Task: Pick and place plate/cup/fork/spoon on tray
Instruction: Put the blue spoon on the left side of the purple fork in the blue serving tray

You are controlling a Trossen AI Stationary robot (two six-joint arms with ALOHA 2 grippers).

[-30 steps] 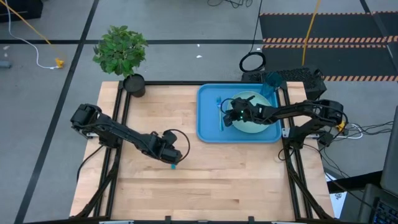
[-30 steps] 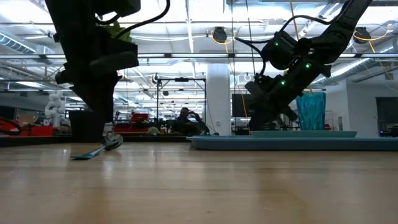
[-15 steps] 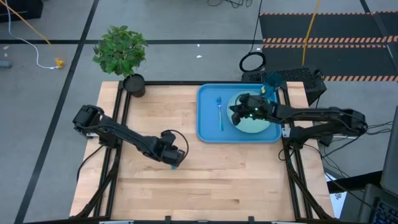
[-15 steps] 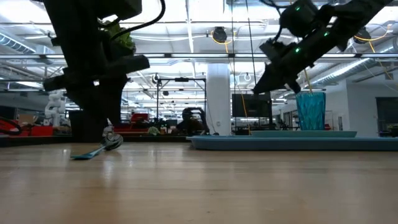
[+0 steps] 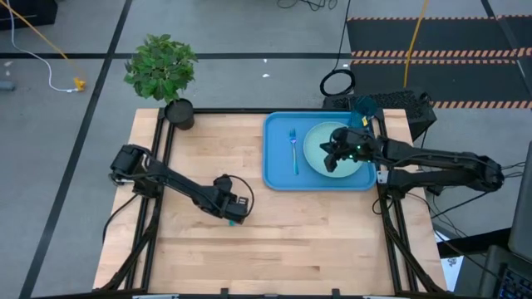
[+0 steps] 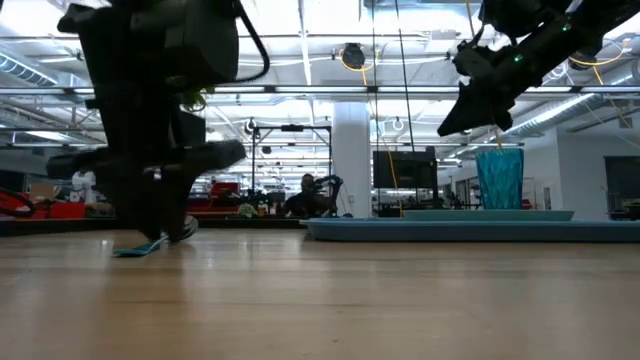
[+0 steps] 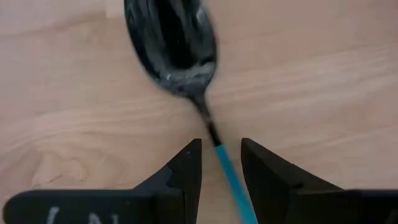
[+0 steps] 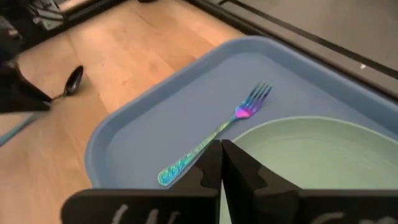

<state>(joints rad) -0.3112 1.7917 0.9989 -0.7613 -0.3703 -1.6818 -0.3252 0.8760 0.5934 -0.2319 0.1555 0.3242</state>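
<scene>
My left gripper, fingers apart astride the spoon handle on open table, well clear of the tray; my right gripper, fingers together, empty above the plate, fork beside, cup at tray's far corner.

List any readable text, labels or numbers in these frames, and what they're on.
None can be read with confidence.
Left hand: pale marks on the body at the wrist view's lower edge, cut off, unreadable.
Right hand: similar pale marks on its body, cut off, unreadable.
Room behind the table in the low view: signs and screens too small and blurred.
Tray, plate, fork, spoon, cup: no print visible.
</scene>
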